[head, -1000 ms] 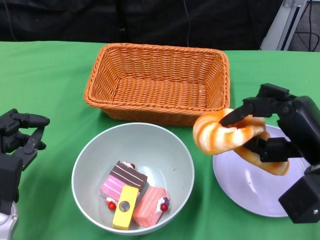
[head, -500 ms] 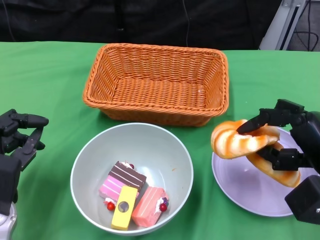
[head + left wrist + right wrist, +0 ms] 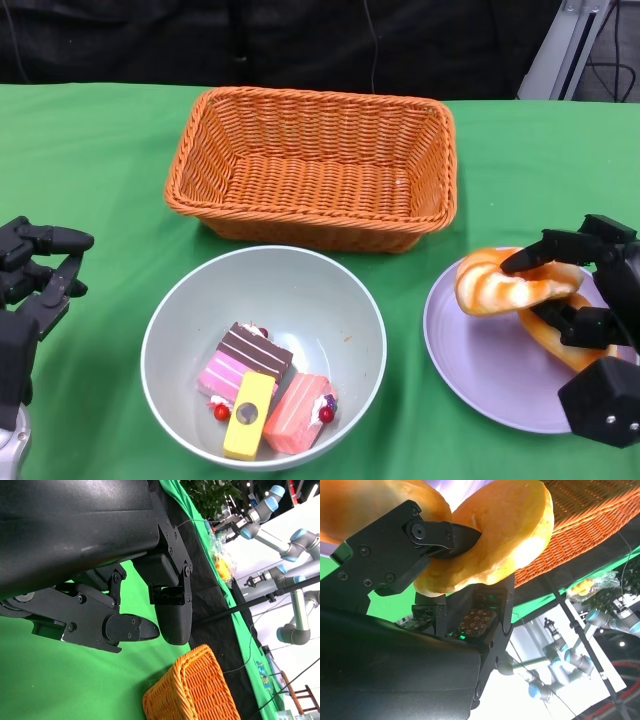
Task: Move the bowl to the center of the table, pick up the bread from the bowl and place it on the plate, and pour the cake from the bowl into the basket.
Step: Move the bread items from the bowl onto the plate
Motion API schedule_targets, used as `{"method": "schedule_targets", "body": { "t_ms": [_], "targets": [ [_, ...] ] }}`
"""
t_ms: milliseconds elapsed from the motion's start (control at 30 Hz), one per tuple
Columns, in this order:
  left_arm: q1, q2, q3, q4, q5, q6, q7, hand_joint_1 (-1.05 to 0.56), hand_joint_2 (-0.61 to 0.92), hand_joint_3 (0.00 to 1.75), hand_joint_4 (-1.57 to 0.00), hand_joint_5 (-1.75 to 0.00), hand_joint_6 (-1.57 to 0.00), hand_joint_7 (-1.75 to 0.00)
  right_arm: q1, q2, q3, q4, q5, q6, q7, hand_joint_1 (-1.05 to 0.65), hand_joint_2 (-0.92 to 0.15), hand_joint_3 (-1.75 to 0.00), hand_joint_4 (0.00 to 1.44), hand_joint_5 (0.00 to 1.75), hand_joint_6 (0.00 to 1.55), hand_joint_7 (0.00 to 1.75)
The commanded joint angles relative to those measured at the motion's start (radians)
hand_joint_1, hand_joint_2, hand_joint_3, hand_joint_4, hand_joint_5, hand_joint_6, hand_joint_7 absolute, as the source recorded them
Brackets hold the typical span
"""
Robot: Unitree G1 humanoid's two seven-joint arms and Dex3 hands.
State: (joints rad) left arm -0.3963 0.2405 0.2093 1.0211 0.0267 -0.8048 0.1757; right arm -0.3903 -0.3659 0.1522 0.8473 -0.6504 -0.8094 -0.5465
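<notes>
The golden, orange-glazed twisted bread sits in the grasp of the right hand, held just above the round pale lilac plate at the right of the green table; whether its lower edge already touches the plate cannot be told. The fingers clasp the loaf across its middle, one over the top and others under it, and the right wrist view shows a black fingertip sunk into the crust, so the bread looks soft and light, likely to give rather than slip, and best held across the thick middle as it is now. A second golden lobe lies lower, against the hand; it may be part of the same loaf or another piece, which cannot be made out. To the left, the pale grey-green round bowl stands near the table's middle with the pink, brown-striped and yellow cake slices in its bottom; these look small and loose, apt to slide out together when tipped. Behind it stands the rectangular orange wicker basket. The left hand hovers at the table's left edge, fingers closed and holding nothing. The right hand's lower part is cut off by the frame edge.
</notes>
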Motion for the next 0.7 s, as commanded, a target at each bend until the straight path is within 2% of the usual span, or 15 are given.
{"method": "schedule_targets", "body": {
  "t_ms": [33,200,333,700],
  "targets": [
    [0.008,0.022,0.005,-0.008,-0.005,-0.011,-0.014,-0.11,0.92,0.3,-0.88,-1.25,-0.91,-0.87,-0.032,-0.025,0.031,0.055,-0.038,0.005,-0.082,0.0,-0.64,-0.65,0.87,1.28,1.0,0.67],
    [0.011,0.02,0.003,-0.017,-0.002,-0.002,-0.006,-0.12,0.92,0.3,-0.88,-1.25,-0.91,-0.87,-0.058,-0.015,0.076,0.122,-0.071,0.028,-0.171,-0.01,-0.68,-0.53,0.89,1.24,1.02,0.61],
    [0.012,0.02,0.001,-0.014,-0.001,-0.021,-0.011,-0.1,0.92,0.31,-0.87,-1.25,-0.91,-0.88,-0.067,-0.002,0.104,0.155,-0.068,0.044,-0.203,-0.01,-0.72,-0.49,0.91,1.19,1.04,0.57],
    [0.014,0.015,0.001,-0.024,-0.004,-0.013,-0.013,-0.11,0.92,0.31,-0.87,-1.25,-0.9,-0.88,-0.07,0.018,0.153,0.188,-0.047,0.09,-0.178,-0.02,-0.77,-0.38,0.89,1.2,1.08,0.47]
  ]
}}
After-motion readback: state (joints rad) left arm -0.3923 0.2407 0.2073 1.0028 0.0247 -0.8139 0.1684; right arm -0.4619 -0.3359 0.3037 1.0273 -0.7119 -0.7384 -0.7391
